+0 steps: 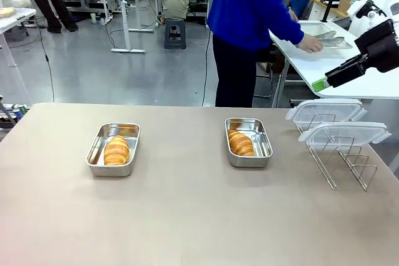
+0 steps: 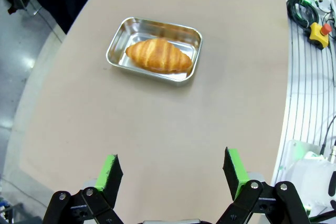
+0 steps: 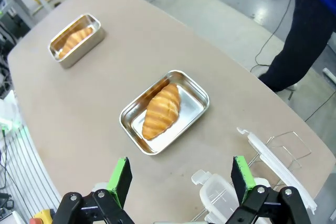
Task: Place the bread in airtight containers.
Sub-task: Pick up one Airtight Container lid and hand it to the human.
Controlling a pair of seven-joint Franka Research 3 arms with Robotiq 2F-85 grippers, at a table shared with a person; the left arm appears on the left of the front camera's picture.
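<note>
Two steel tins stand on the table, each with a croissant lying inside. The left tin [image 1: 113,149] [image 2: 155,50] [image 3: 75,40] holds a croissant [image 1: 116,151] [image 2: 158,55] [image 3: 73,39]. The right tin [image 1: 248,142] [image 3: 165,110] holds the other croissant [image 1: 240,144] [image 3: 161,110]. Two clear lids [image 1: 325,111] [image 1: 344,134] [image 3: 281,164] rest on a wire rack [image 1: 341,159] at the right. My left gripper [image 2: 173,174] hangs open above bare table, well short of the left tin. My right gripper [image 3: 181,177] is open and empty, high over the table's right side, its green-tipped finger [image 1: 320,84] above the rack.
A person in a blue top [image 1: 249,4] stands beyond the far edge, turned to a side table [image 1: 324,54] at the right with a hand [image 1: 310,43] on it. An emergency-stop box [image 2: 319,32] and cables lie off the table's edge.
</note>
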